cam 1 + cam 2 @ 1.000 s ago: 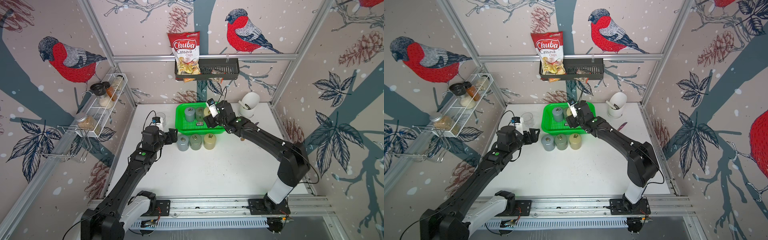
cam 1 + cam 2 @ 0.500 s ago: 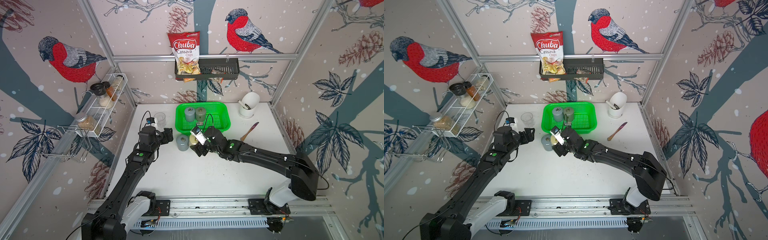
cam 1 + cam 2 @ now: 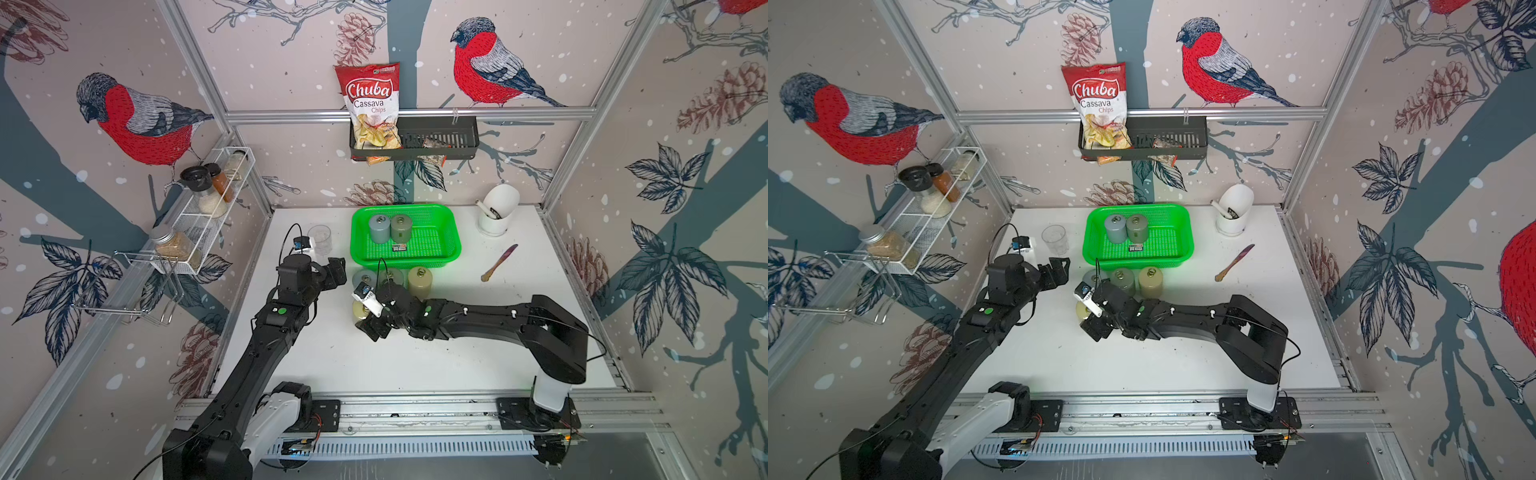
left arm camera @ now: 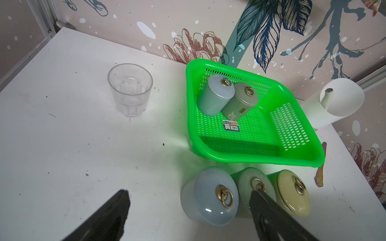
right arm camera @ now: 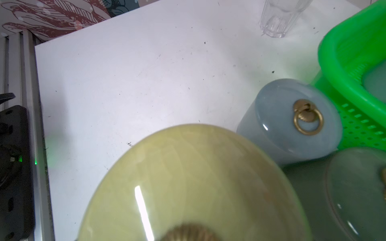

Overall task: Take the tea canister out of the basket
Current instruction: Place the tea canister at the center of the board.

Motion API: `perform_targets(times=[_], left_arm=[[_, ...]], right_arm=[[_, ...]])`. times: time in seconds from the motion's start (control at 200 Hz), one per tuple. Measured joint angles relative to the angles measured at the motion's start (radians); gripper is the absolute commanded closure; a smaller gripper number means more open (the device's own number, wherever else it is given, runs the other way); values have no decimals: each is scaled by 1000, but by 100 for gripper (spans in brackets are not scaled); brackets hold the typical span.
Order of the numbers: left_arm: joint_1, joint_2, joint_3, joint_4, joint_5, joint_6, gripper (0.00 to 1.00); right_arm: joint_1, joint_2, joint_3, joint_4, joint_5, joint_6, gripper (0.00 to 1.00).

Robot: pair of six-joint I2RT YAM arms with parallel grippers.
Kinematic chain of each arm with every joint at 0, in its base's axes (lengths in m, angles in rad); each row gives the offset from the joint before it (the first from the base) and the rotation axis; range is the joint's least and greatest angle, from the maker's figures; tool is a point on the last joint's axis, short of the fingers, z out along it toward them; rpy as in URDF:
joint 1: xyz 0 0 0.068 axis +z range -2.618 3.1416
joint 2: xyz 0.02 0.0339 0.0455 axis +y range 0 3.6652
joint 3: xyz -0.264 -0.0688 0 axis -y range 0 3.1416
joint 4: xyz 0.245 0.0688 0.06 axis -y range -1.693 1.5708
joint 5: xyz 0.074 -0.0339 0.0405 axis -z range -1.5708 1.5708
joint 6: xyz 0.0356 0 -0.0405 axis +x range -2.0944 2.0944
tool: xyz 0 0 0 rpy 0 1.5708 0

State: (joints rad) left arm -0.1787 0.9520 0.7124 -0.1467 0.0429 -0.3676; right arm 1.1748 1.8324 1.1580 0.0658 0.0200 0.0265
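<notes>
Yellow tea canister [image 3: 358, 311] | located outside basket [image 3: 451, 249], low over counter [image 3: 415, 365] | glazed, judged hard, slick, breakable; best taken around body, lid knob risky | right fingers [image 3: 375, 329] judged pinched on it | left fingers [image 4: 112, 212] spread, empty

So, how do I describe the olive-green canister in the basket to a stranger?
Look at the bright green basket at the back of the white table. Two round canisters stand together in its back corner. Yours is the olive-green canister, on the side of the white cup; its neighbour is blue-grey.
</notes>
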Motion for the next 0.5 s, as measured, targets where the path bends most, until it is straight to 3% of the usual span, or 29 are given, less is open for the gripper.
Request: perform_targets(times=[0.5], left_arm=[[0, 4, -8, 4, 8, 1, 6]], right_arm=[[3, 129, 0, 84, 86, 34, 60]])
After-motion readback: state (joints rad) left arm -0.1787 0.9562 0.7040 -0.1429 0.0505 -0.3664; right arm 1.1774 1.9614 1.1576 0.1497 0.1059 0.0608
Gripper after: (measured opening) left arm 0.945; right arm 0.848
